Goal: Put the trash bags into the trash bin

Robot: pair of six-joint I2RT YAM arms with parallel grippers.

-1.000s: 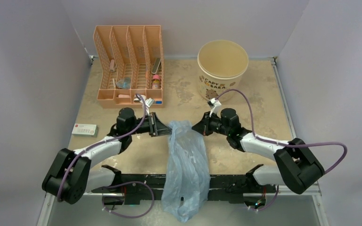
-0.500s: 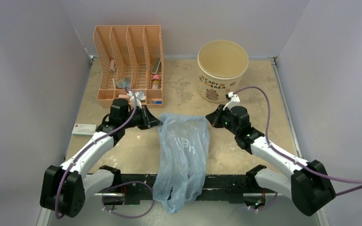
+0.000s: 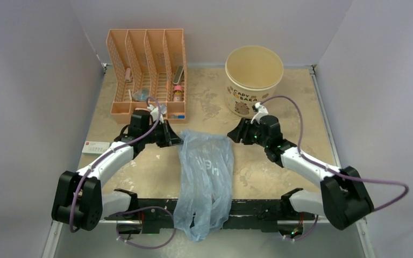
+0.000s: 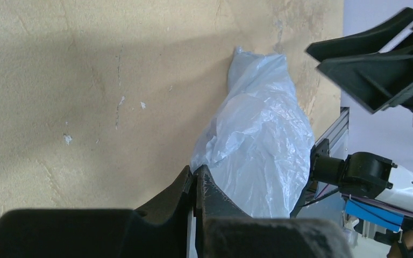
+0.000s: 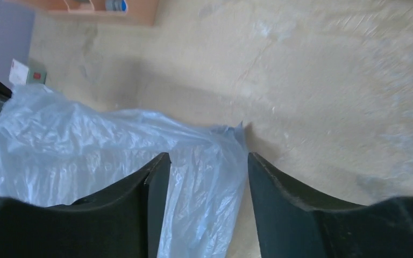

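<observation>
A limp, translucent light-blue trash bag (image 3: 204, 172) lies on the table's middle, its lower end draped over the front rail. My left gripper (image 3: 178, 141) is shut on the bag's upper left corner; the left wrist view shows its jaws (image 4: 199, 173) pinched on the film (image 4: 263, 145). At the bag's upper right corner, my right gripper (image 3: 232, 137) is open. Its fingers (image 5: 207, 158) stand apart with the bag's corner (image 5: 223, 140) loose between them. The cream trash bin (image 3: 254, 75) stands upright and empty at the back right, beyond the right gripper.
An orange mesh file organizer (image 3: 148, 75) with small items stands at the back left. A small white box (image 3: 97, 146) lies near the left wall. Grey walls close the sides and back. A black rail (image 3: 258, 207) runs along the front edge.
My right gripper has opened and let go of the bag's right corner. The bag, pulled wide half a second ago, has slackened and narrowed a little. The left gripper keeps its hold.
</observation>
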